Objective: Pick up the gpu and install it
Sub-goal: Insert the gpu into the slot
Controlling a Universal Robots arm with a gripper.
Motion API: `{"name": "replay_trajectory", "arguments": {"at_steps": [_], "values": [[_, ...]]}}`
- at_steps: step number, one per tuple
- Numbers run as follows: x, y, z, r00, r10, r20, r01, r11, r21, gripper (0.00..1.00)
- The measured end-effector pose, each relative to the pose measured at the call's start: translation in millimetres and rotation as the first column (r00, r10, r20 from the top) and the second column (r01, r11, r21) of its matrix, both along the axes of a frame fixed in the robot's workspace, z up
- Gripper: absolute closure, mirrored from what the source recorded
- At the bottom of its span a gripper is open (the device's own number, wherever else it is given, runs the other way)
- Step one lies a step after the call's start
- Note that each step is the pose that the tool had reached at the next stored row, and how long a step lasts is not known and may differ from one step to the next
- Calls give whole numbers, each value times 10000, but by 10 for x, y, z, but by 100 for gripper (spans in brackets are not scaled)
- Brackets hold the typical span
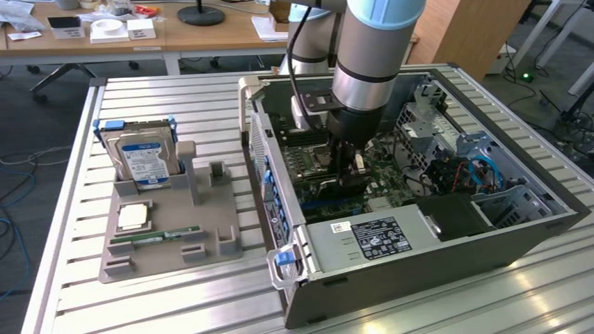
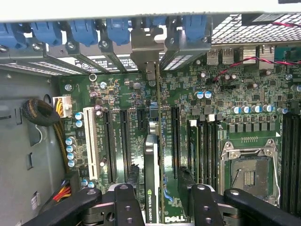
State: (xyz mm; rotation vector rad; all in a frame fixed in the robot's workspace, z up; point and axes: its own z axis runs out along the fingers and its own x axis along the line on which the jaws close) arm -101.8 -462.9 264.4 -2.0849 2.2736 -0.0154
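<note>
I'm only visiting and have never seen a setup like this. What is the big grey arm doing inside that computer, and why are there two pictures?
The grey arm is a robot arm. One picture is taken from off to the side; the other comes from a camera on the arm's wrist, looking down past its gripper.

The arm reaches into an open computer case lying on a slatted metal table. In the wrist picture, the gripper's black fingers stand on either side of the gpu, a thin card seen edge-on, standing upright above the green motherboard.

Beside the case, a grey tray holds a hard drive, a memory stick and a small square chip.
</note>
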Motion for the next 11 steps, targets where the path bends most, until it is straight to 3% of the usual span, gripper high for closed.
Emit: {"name": "replay_trajectory", "arguments": {"at_steps": [11], "values": [[-1,0,-69,10000,1,0,-1,10000,1,54]]}}
